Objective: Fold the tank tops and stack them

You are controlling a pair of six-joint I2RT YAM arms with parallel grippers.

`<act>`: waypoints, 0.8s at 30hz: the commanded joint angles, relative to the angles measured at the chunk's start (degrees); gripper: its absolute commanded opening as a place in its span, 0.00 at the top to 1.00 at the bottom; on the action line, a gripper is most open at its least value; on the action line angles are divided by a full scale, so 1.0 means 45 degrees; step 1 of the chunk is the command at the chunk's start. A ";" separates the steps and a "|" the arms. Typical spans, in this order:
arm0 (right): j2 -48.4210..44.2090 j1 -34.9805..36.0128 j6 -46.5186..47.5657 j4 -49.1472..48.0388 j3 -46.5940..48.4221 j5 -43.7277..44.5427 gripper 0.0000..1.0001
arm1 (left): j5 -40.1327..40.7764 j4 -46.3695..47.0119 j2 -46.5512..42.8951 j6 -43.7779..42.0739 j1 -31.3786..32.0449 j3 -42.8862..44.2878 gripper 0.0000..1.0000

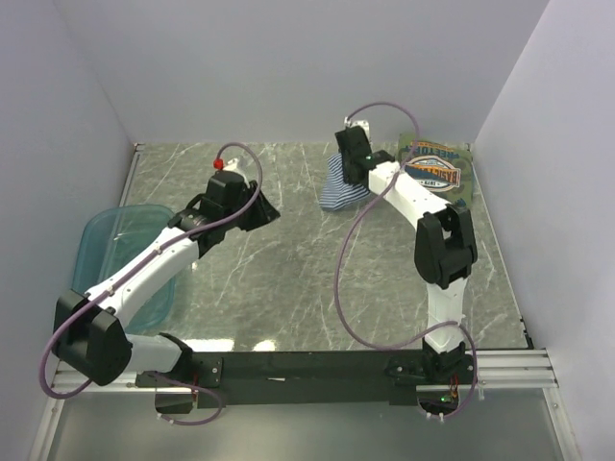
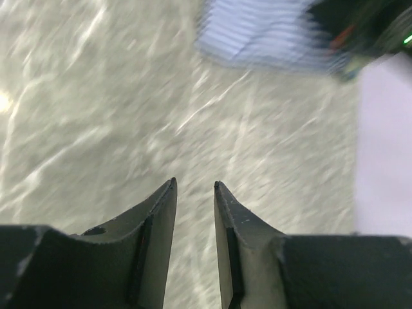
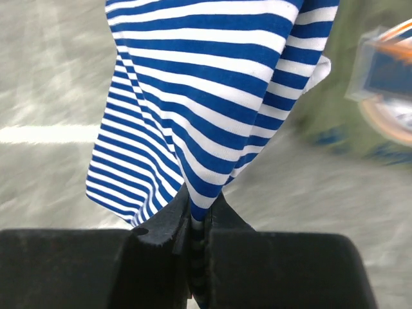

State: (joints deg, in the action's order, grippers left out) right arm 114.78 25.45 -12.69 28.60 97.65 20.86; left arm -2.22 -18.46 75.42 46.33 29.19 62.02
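The navy-and-white striped tank top (image 1: 341, 192) hangs bunched from my right gripper (image 1: 352, 161) at the back middle of the table. In the right wrist view the gripper (image 3: 199, 206) is shut on a fold of the striped cloth (image 3: 193, 96), which drapes away from the jaws. The olive-green tank top (image 1: 437, 168) with its oval graphic lies flat at the back right, just beside the striped one (image 3: 380, 84). My left gripper (image 1: 264, 206) hovers left of centre, open with nothing between its fingers (image 2: 194, 185); the striped top (image 2: 257, 32) lies ahead of it.
A translucent teal tub (image 1: 125, 259) stands at the table's left edge under the left arm. Grey walls close in the left, back and right. The marbled tabletop (image 1: 288, 279) spreads between the two arms.
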 commanded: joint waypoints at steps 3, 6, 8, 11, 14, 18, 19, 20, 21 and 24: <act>0.1151 -0.1104 0.2702 0.0636 0.2321 0.1965 1.00 | -0.0190 -0.0918 -0.0841 -0.0919 -0.0061 -0.0987 0.64; 0.1913 -0.1709 0.3580 0.0831 0.3708 0.1985 1.00 | -0.0502 -0.1151 -0.0881 -0.1290 -0.0119 -0.0950 0.65; 0.2400 -0.2157 0.3912 0.1066 0.4665 0.1791 1.00 | -0.0542 -0.1288 -0.0822 -0.1505 -0.0158 -0.0950 0.65; 0.2618 -0.2588 0.4244 0.1126 0.5526 0.1731 1.00 | -0.0737 -0.1367 -0.0744 -0.1778 -0.0314 -0.1067 0.65; 0.2598 -0.2823 0.4674 0.1105 0.6131 0.1809 1.00 | -0.1030 -0.1445 -0.0627 -0.2013 -0.0509 -0.1126 0.65; 0.2637 -0.3389 0.4967 0.1476 0.7166 0.1556 1.00 | -0.1401 -0.1348 -0.0529 -0.2150 -0.0725 -0.1243 0.65; 0.2579 -0.3468 0.5007 0.1535 0.7245 0.1517 1.00 | -0.1518 -0.1347 -0.0452 -0.2131 -0.0744 -0.1224 0.65; 0.2560 -0.3527 0.5026 0.1554 0.7266 0.1458 1.00 | -0.1615 -0.1289 -0.0412 -0.2131 -0.0802 -0.1243 0.65; 0.2501 -0.3759 0.4949 0.1574 0.7246 0.1361 1.00 | -0.1752 -0.1231 -0.0296 -0.2111 -0.0822 -0.1243 0.65; 0.2345 -0.4151 0.4580 0.1691 0.6897 0.0775 1.00 | -0.2123 -0.1114 -0.0061 -0.2092 -0.0862 -0.1243 0.66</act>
State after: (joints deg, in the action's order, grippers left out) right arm 127.55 8.60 7.79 35.83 128.29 25.89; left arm -8.60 -24.75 74.22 38.24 25.56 56.47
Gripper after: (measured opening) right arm 0.071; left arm 0.345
